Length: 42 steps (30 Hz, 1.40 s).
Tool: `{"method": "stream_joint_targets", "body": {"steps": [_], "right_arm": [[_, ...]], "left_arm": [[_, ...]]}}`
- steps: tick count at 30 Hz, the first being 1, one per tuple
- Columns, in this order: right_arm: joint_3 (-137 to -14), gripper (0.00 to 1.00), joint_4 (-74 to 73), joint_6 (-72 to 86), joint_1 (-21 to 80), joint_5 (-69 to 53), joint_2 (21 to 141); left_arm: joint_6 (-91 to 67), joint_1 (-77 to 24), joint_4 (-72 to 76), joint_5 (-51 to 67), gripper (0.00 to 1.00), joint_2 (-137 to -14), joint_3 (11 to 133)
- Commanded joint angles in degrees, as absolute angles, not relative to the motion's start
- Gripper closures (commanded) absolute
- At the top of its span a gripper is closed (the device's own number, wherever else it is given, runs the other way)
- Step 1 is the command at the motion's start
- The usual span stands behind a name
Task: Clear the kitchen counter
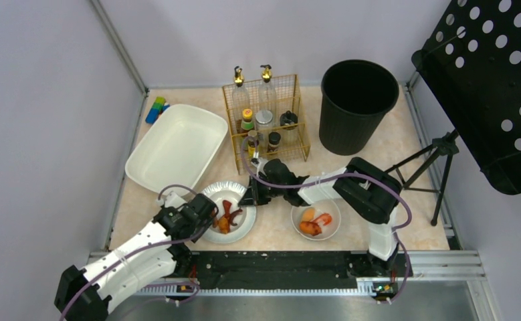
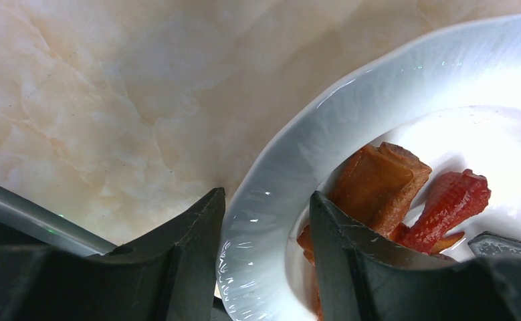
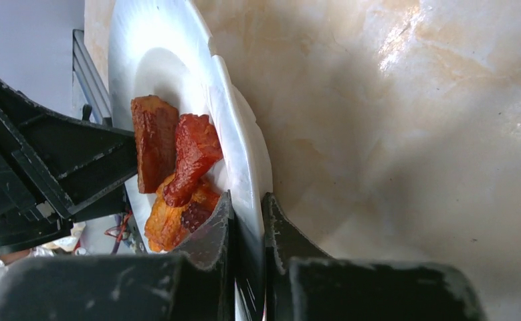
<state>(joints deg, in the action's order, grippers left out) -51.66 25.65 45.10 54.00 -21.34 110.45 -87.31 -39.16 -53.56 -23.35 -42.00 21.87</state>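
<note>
Table (image 1: pixel 274 235), near edge: plate (image 1: pixel 219 190) lies between 2 pincers; right pincer (image 3: pixel 247 200) clamps its rim, left pincer (image 2: pixel 267 200) straddles the opposite rim, half-open, gripping nothing.

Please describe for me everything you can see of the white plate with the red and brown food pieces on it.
The white plate is round, glossy and disposable-looking, with a wide, faintly fluted rim. It lies on the kitchen counter, near its front edge, and carries reddish and brown food pieces. The right gripper pinches its rim on the far right side. The left gripper straddles the near left rim, jaws apart.
</note>
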Motion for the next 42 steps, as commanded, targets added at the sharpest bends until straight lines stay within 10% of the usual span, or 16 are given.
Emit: {"method": "stream_joint_targets", "body": {"steps": [1,11,42], "right_arm": [[-53.22,1.00,26.58,45.51,54.41,-20.73,112.34],[-51.93,1.00,27.48,46.52,54.45,-19.75,109.94],[-50.19,1.00,17.21,53.37,51.42,-22.07,88.27]], "left_arm": [[-86.62,-39.20,-53.57,-23.91,0.47,-41.32,21.28],[-81.59,-39.20,-60.17,-22.62,0.29,-40.68,29.75],[-63.23,-39.20,-65.83,-32.75,0.33,-41.22,61.60]]}}
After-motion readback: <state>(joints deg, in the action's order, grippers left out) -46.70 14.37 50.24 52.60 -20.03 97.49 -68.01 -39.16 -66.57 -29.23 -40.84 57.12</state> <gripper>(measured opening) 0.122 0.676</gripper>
